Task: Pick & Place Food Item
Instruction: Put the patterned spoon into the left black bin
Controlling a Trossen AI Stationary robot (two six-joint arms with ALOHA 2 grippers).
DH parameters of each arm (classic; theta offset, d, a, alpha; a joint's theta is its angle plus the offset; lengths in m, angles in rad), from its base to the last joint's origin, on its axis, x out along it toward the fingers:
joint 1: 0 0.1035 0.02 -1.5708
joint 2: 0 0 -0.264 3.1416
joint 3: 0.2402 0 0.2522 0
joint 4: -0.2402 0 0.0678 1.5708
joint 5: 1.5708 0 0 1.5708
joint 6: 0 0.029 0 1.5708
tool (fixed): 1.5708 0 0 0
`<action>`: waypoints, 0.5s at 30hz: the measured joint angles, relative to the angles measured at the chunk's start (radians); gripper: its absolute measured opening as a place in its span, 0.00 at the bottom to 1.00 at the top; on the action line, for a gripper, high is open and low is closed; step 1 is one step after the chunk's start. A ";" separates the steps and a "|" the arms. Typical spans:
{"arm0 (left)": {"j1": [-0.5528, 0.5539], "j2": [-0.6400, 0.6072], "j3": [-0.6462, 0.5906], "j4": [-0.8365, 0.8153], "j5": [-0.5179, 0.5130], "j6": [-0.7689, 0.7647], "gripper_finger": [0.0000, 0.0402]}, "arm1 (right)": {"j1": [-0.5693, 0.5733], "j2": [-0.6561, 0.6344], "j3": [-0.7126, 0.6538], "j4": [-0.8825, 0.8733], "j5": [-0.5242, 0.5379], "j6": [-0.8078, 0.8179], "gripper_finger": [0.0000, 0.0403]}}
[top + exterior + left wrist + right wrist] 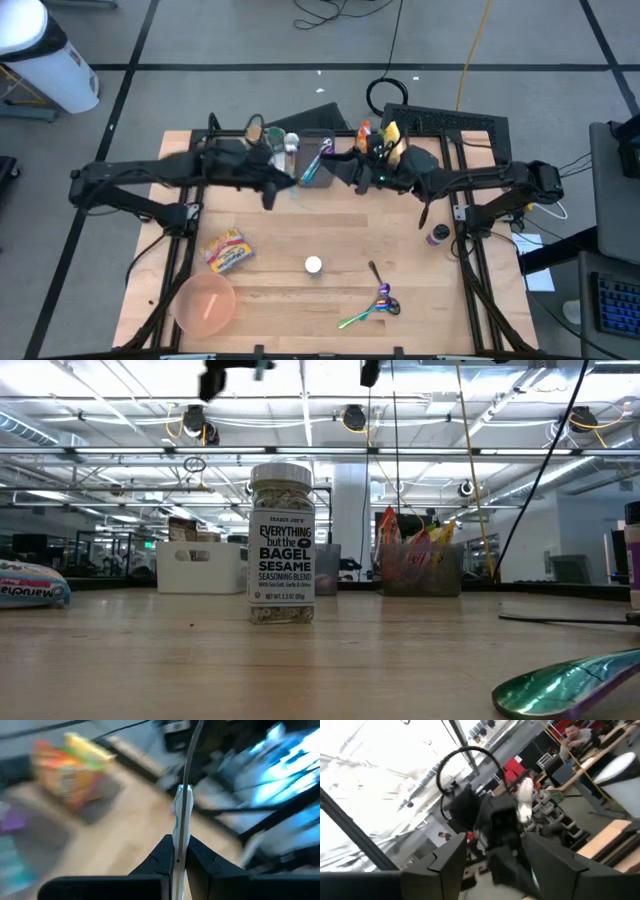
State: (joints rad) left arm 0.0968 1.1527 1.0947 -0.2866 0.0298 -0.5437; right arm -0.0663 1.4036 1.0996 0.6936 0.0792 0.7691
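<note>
Roughly mid-handover above the back of the table. Left gripper [268, 190] pressed together, pinching a thin utensil [182, 805] edge-on by its shaft. Right gripper [352, 172] just beside it, fingers [451, 857] spread, nothing between them. Best done by keeping the left pinch firm and level, backing the right arm off straight, clearing the grey bin [316, 170] between the arms. No food in either grip. Likely task items well apart from both: seasoning jar [281, 545] upright at mid-table towards the front, snack packet [227, 250] lying flat to its left. Jar: clear hard cylinder, white ribbed lid, paper label, rigid and easy to clamp. Packet: crinkly, glossy, soft. Utensil: slim, smooth, metallic with a teal band, prone to swivel. Pink bowl [204, 304] round, matt, shallow, at the front left corner.
</note>
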 joint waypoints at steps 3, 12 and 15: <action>0.012 -0.011 0.169 -0.325 -0.088 0.119 0.06 | -0.022 -0.004 0.000 -0.001 -0.017 0.068 0.51; -0.002 0.125 0.662 -0.900 -0.365 0.364 0.06 | -0.071 0.013 0.000 0.001 -0.108 0.341 0.55; -0.022 0.200 0.764 -1.040 -0.445 0.443 0.06 | -0.076 0.011 0.000 0.011 -0.108 0.408 0.54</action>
State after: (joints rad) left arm 0.0745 1.3528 1.8589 -1.3264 -0.4155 -0.1008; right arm -0.1428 1.4143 1.0996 0.7044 -0.0292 1.1770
